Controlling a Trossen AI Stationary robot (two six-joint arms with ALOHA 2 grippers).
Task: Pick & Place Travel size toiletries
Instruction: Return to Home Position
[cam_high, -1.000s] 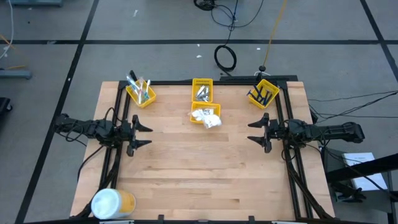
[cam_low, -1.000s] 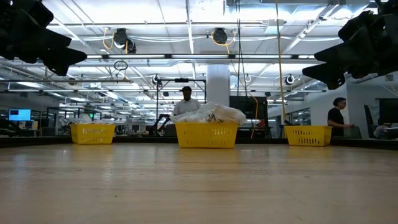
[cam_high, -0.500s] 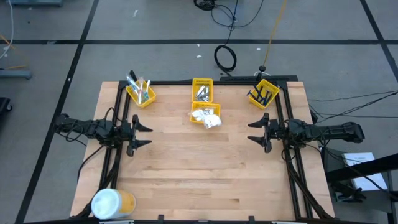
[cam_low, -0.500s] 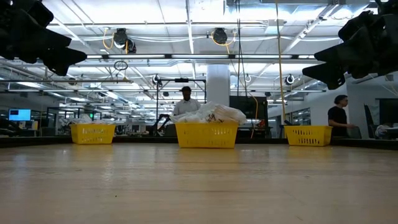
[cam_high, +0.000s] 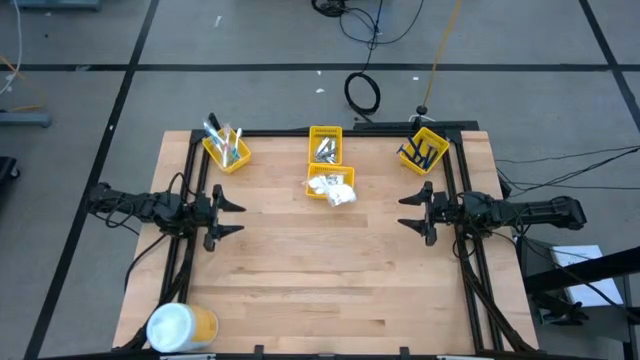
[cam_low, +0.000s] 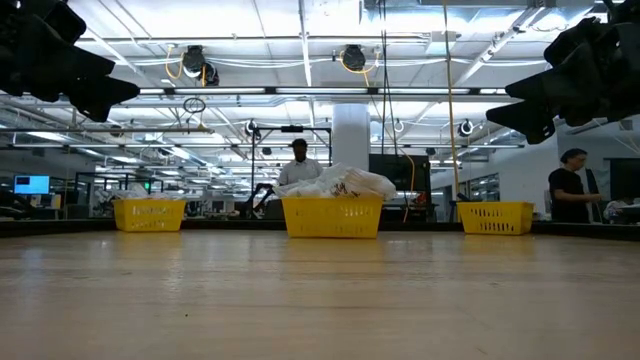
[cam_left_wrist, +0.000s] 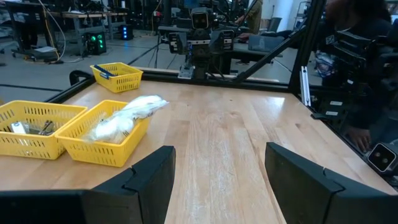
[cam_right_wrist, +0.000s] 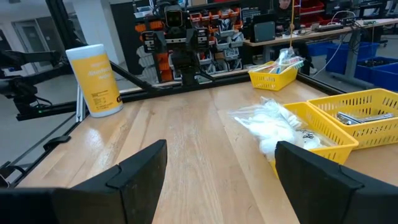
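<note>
The toiletries sit in yellow bins along the table's far edge. Pastel toothbrushes (cam_high: 224, 138) stand in the far-left bin. Silvery tubes (cam_high: 324, 149) lie in the far-middle bin. White crinkly packets (cam_high: 333, 188) heap over the bin just in front of it and spill over its rim. Dark blue razors (cam_high: 420, 151) fill the far-right bin. My left gripper (cam_high: 228, 217) hovers open at the left edge, above the table. My right gripper (cam_high: 412, 212) hovers open at the right edge, facing it.
A large white-and-yellow cylinder (cam_high: 180, 327) stands at the table's near-left corner. A black frame (cam_high: 330, 132) runs along the far edge and both sides. Bare wood (cam_high: 320, 260) stretches between the grippers. A person (cam_low: 574, 186) shows in the room beyond the table.
Neither arm has moved and no item has shifted. A person in the room behind the table has walked toward the right.
</note>
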